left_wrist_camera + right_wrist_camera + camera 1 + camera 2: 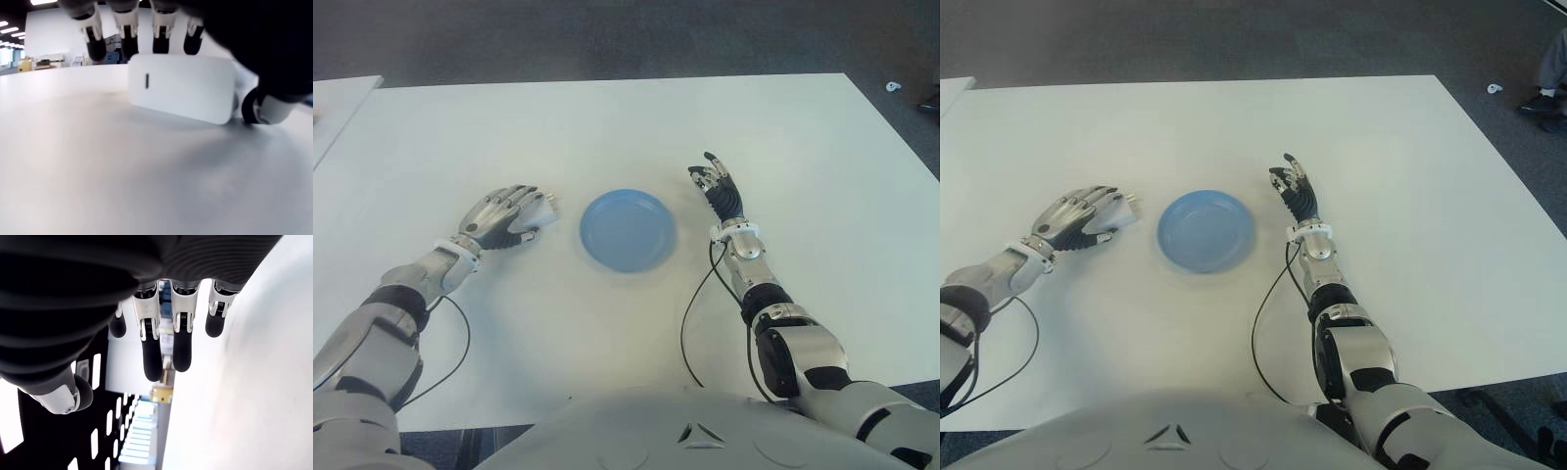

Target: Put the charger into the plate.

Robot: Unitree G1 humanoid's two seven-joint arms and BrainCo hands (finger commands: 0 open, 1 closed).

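Partly hidden: charger (pixel 183 93) under left hand (pixel 505 217) | plate (pixel 628 230) beside

No legible text anywhere.

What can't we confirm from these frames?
- Charger: in both eye views the left robot hand covers most of it; only a white end shows toward the plate.
- Grip: the left wrist view shows fingers over the charger's top and the thumb beside it, but contact is unclear. The charger sits on the table.
- Charger's far side and prongs: hidden behind its body in the left wrist view.
- Right robot hand: holds nothing, right of the plate.
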